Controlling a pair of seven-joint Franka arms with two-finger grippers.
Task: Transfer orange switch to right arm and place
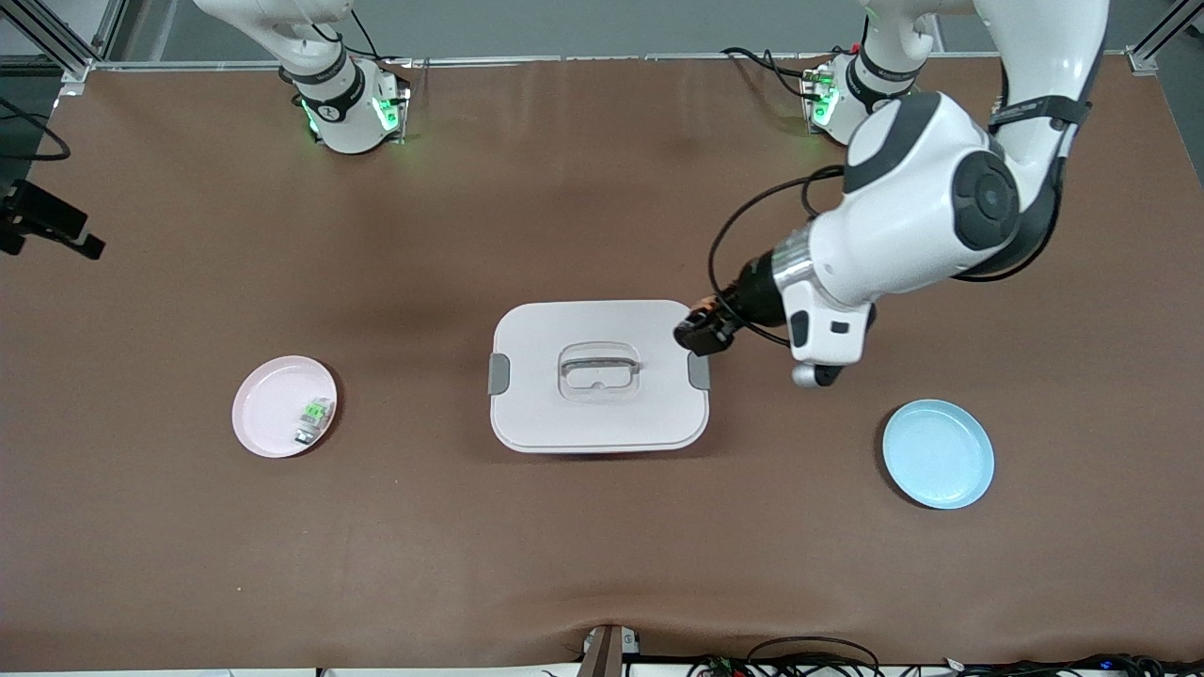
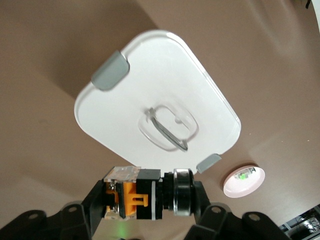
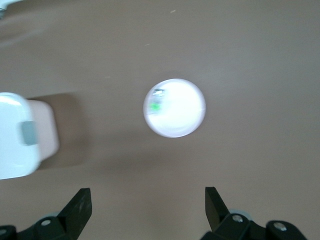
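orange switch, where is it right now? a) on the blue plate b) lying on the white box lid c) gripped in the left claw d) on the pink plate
c: the left claw is shut on the orange switch, up over the edge of the white box lid.

L end effector (image 2: 145, 200) clamped shut; R end effector (image 3: 147, 202) spread wide, high up.

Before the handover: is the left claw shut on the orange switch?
Yes, shut. The left claw clamps the orange switch over the lidded box's edge.
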